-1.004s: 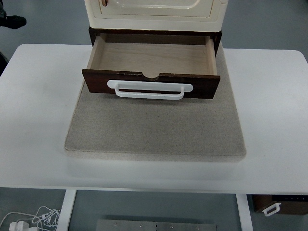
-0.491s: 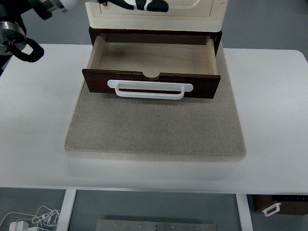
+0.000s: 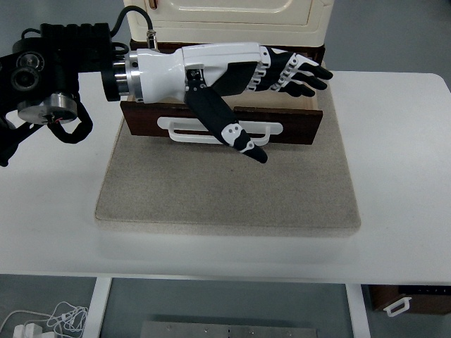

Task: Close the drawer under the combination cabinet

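The left arm (image 3: 63, 70) comes in from the left edge, its black joints above the counter's (image 3: 56, 183) far left corner, and reaches rightward across the front of the cabinet (image 3: 232, 10). The left hand (image 3: 243, 70) is white and black, stretched flat over the open drawer (image 3: 222, 120). Its fingers (image 3: 303, 74) are apart and straight (holding nothing) and point toward the drawer's right side, while the thumb (image 3: 229, 127) slants down over the white handle (image 3: 183, 130) and ends above the mat (image 3: 225, 190).

The drawer sits at the base of the cream cabinet, at the far middle of the counter, pulled out toward the near edge; its dark brown front stands above the grey mat's far part. In front of the drawer the mat lies bare to its near edge. To the right the counter is white and open out to its rounded corner.
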Robot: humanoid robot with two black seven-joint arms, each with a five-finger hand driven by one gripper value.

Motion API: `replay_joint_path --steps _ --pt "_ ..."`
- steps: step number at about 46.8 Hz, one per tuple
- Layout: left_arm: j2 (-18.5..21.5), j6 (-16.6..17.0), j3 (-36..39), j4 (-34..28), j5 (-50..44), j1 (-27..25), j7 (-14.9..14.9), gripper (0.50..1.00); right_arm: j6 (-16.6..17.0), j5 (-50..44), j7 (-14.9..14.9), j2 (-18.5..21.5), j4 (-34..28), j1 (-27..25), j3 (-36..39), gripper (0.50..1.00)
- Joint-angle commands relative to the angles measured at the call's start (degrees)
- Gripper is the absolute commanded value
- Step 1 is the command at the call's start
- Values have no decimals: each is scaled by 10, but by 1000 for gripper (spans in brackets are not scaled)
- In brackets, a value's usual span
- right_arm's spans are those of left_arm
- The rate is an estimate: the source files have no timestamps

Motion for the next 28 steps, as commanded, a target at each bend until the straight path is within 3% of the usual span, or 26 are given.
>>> replay_joint_path --steps 1,7,14,28 --pt "-1 -25 11 0 10 0 20 1000 0 0 0 0 0 0 0 952" --pt "-1 -60 30 0 23 -1 50 1000 0 0 0 0 0 0 0 952" --pt "-1 -75 53 1 54 -4 83 1000 0 0 0 0 0 0 0 952" --pt "-7 -76 85 15 64 -27 171 1000 1 0 0 0 0 0 0 952"
